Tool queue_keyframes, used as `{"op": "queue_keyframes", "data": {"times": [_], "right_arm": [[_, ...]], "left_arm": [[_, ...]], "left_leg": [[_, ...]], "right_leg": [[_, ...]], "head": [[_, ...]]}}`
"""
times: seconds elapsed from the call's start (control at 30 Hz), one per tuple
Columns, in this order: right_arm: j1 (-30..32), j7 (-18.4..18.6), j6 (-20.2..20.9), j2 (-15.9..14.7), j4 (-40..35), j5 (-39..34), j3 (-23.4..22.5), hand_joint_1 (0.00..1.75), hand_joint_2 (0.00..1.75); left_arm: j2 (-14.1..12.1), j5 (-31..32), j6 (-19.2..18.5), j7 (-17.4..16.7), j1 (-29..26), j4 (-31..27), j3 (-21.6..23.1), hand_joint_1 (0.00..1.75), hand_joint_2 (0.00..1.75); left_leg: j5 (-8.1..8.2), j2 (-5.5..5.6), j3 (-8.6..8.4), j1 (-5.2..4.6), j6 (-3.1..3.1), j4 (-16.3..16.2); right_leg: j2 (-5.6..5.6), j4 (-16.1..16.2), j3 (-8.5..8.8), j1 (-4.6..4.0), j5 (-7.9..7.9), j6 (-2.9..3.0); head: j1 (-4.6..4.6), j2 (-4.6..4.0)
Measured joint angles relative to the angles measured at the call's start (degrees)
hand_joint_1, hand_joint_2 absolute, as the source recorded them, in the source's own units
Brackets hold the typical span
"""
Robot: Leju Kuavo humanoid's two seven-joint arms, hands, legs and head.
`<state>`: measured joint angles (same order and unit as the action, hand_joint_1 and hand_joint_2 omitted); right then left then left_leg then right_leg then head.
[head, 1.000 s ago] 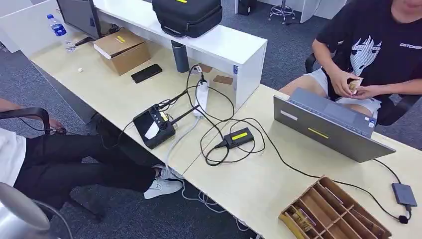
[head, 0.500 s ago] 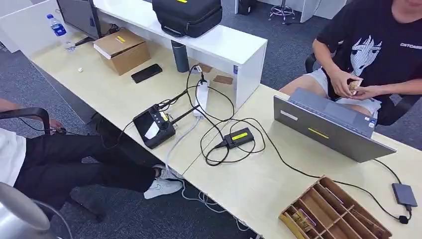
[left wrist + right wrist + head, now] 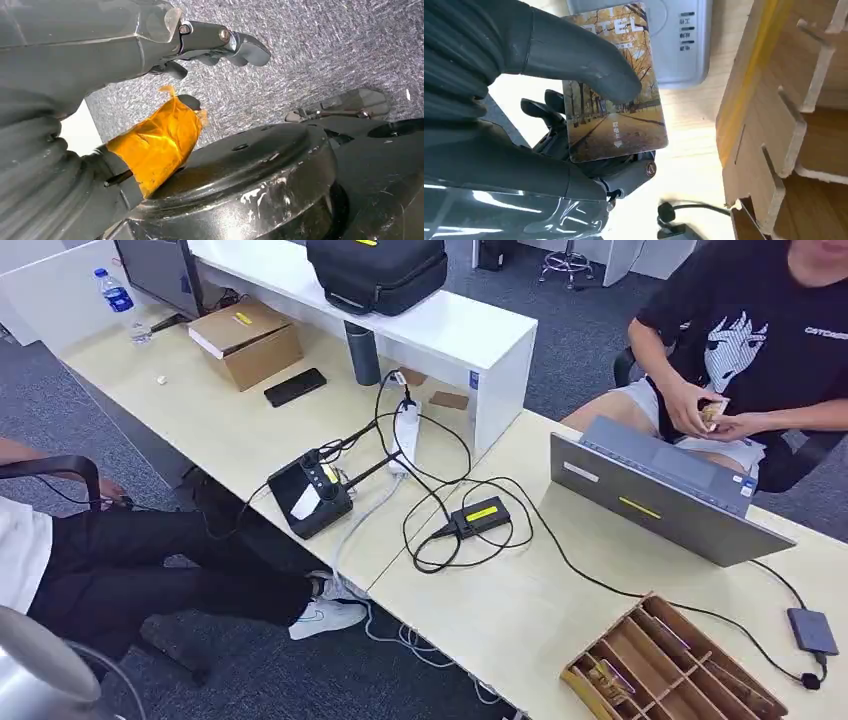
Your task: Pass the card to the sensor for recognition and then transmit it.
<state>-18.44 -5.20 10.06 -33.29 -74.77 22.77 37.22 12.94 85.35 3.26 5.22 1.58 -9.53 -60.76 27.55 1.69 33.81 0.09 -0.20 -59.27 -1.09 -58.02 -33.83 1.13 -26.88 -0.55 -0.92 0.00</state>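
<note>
My right hand (image 3: 524, 65) grips a card (image 3: 616, 125) printed with a picture of autumn trees, the thumb pressed on its face and the fingers behind it. The card's far end overlaps the edge of the grey sensor (image 3: 674, 45); whether they touch I cannot tell. In the head view a small dark box lies on the table's right end with a black cable plugged in. My left hand (image 3: 100, 55), orange tape around its thumb, hangs over grey carpet with fingers apart and nothing in it.
A cardboard organizer (image 3: 670, 665) with several slots stands beside the sensor, close to the card (image 3: 804, 125). A grey laptop (image 3: 660, 495) is behind it. A seated person holds small cards (image 3: 712, 410). Cables and a black box (image 3: 482, 514) lie mid-table.
</note>
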Motion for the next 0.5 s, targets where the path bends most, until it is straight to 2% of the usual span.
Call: {"op": "queue_keyframes", "data": {"times": [0.13, 0.2, 0.33, 0.4, 0.5], "right_arm": [[0.26, 1.00, -3.61, 0.02, -0.51, 0.47, -0.56, 1.75, 1.75], [1.23, 1.79, -6.24, -0.13, -2.30, 1.40, -2.23, 1.75, 1.75], [4.14, 2.19, -9.88, -0.50, -9.10, 4.07, -8.53, 1.75, 1.75], [5.14, 2.14, -10.78, -0.50, -12.97, 5.68, -12.16, 1.75, 1.75], [4.95, 2.08, -11.41, -0.18, -16.68, 8.49, -15.14, 1.75, 1.75]], "left_arm": [[0.00, -0.22, 0.22, 0.00, -0.03, 0.00, 0.00, 0.00, 1.75], [0.00, -0.59, 0.39, 0.00, -0.06, 0.02, 0.00, 0.00, 1.75], [0.00, -1.03, 0.88, 0.20, -0.18, 0.20, 0.00, 0.00, 1.75], [0.02, -1.03, 0.96, 0.28, -0.18, 0.28, 0.00, 0.00, 1.75], [0.02, -0.88, 0.94, 0.28, -0.16, 0.31, 0.00, 0.00, 1.75]], "left_leg": [[0.00, 0.01, -0.03, 0.00, 0.00, -0.01], [0.00, 0.01, -0.03, -0.01, 0.00, -0.01], [0.00, 0.01, -0.01, 0.00, 0.00, -0.01], [0.00, 0.01, 0.00, 0.00, 0.00, 0.00], [0.01, 0.00, 0.02, 0.00, 0.00, 0.02]], "right_leg": [[0.00, 0.00, 0.02, 0.00, 0.00, 0.00], [0.00, 0.00, 0.02, 0.00, 0.00, 0.00], [0.02, 0.00, 0.01, 0.01, 0.00, 0.00], [0.02, 0.00, 0.00, 0.00, -0.01, 0.00], [0.01, -0.01, 0.00, -0.01, -0.01, 0.00]], "head": [[0.00, 0.00], [0.00, 0.00], [-0.02, 0.00], [0.00, 0.00], [0.00, 0.00]]}}
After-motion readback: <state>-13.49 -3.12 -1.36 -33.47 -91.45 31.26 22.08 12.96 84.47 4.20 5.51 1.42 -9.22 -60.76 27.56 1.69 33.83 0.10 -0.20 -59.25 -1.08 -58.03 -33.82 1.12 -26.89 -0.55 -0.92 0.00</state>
